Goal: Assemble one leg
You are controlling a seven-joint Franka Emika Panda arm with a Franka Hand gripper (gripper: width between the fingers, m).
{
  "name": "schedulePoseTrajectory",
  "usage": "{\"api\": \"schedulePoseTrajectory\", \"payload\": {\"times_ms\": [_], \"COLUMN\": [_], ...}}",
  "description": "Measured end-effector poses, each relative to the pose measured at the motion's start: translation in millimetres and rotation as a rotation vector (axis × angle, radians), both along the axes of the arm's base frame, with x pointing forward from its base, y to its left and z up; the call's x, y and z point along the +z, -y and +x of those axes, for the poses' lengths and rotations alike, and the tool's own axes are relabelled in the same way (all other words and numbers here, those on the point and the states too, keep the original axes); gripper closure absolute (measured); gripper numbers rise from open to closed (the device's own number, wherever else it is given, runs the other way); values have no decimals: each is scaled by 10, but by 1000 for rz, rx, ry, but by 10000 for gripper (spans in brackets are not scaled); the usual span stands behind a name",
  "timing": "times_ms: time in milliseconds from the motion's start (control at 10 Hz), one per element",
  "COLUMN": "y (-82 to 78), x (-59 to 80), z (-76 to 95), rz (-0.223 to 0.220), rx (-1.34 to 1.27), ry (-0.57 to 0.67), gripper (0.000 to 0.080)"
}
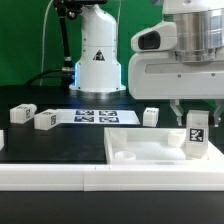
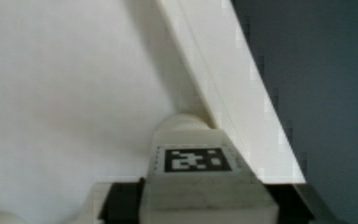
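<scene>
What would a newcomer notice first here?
The tagged leg stands upright at the white slab on the exterior view's right, with the gripper directly above it; it grips the leg. Three more legs lie loose on the dark table, either side of the marker board.

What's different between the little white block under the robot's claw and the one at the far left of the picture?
The upright leg stands on end on the white slab; the far-left leg lies flat on the black table. The upright leg sits between the jaws; the far-left leg lies untouched. Both are white tagged blocks.
</scene>
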State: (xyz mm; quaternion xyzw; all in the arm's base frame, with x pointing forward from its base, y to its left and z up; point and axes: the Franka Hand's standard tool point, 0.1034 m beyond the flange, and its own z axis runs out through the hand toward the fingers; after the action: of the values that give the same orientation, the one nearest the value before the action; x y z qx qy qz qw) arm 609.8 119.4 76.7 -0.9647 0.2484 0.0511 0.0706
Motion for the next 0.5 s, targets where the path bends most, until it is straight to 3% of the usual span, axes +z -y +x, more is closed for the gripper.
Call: {"api": "schedulePoseTrajectory", "payload": {"times_ms": [500], "y": [-46], "x": [-6], "z": [56], "rz": [-14], "rx": [-402], "ry": [-81], "gripper": [506]}}
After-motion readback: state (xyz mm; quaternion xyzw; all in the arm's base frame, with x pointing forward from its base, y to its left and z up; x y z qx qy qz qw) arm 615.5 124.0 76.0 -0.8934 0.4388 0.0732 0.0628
